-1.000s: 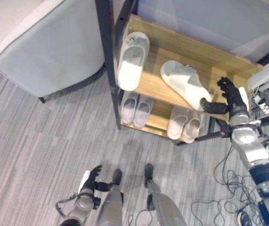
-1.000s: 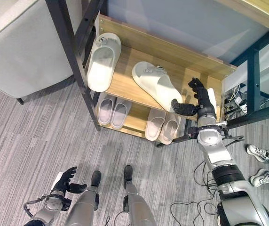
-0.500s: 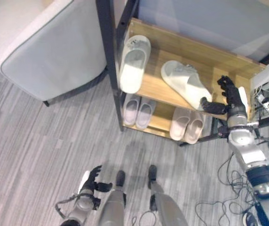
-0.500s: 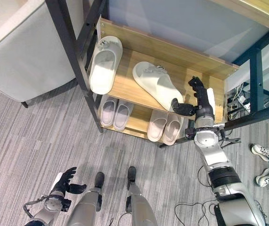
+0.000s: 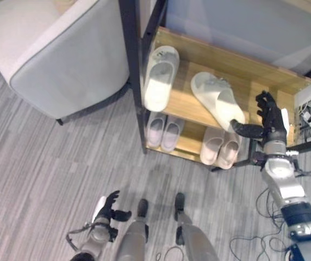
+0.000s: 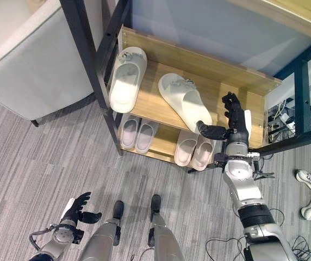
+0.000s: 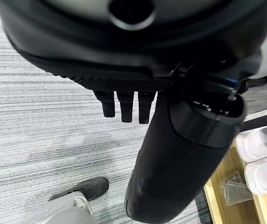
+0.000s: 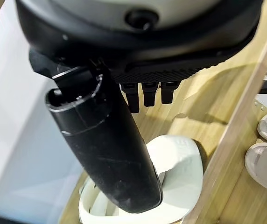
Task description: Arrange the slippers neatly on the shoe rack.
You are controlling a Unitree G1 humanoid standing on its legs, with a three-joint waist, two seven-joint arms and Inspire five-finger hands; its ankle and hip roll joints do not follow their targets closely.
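Fingers [image 6: 232, 104] of your right hand [image 6: 236, 122] stand spread and straight above the upper shelf [image 6: 150, 103] of the shoe rack [image 5: 139, 81], and the thumb reaches to the heel of the white slipper [image 6: 185, 102] that lies slanted near the shelf's right end; they pinch nothing. Your right wrist view shows what the head views do not: the thumb lies just over the slipper's rounded heel, and I cannot tell if it touches. A second white slipper [image 6: 128, 79] lies straight at the shelf's left end, well apart from the first. Both are smooth, thick-soled slides with a wide strap. On the lower shelf you see two neat pairs [image 6: 136, 133] [image 6: 194, 150], pale and soft-looking. The rack has light wood boards and black metal posts. Your left hand [image 6: 78, 209] hangs low over the grey striped carpet [image 5: 47, 163], fingers relaxed and empty. A grey upholstered armchair [image 5: 57, 60] stands beside the rack's left post.
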